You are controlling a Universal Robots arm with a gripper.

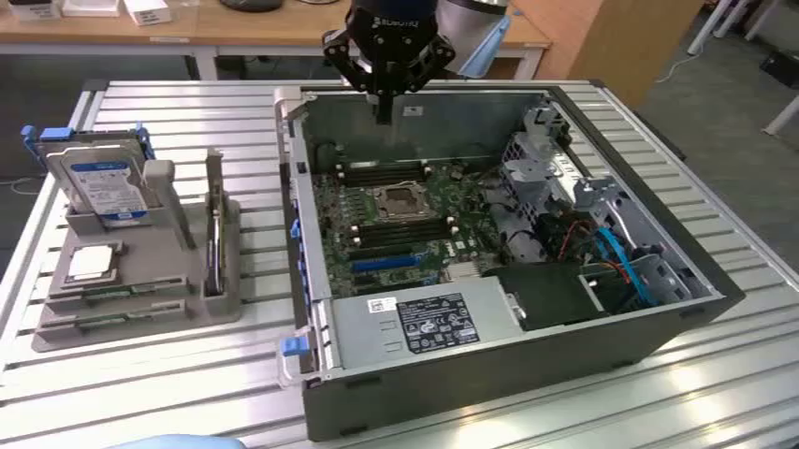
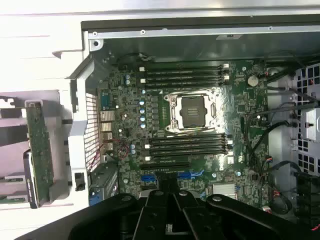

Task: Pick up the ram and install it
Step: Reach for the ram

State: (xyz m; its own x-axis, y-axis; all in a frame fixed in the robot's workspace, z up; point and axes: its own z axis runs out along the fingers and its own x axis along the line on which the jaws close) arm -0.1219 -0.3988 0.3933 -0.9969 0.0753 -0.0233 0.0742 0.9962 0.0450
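Gripper [image 1: 388, 105] — fingers pressed shut — hangs above the open computer case [image 1: 500, 374], top centre of the exterior view, ram [image 1: 216, 248] at the exterior view's left

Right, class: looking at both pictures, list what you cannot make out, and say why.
Ram: exterior view, sunk in the grey holder, chips too small.
Power supply label: exterior view, print too small.
Motherboard: wrist view, one edge hidden behind the shut gripper.
Pale blue thing: exterior view, cut off by edge.
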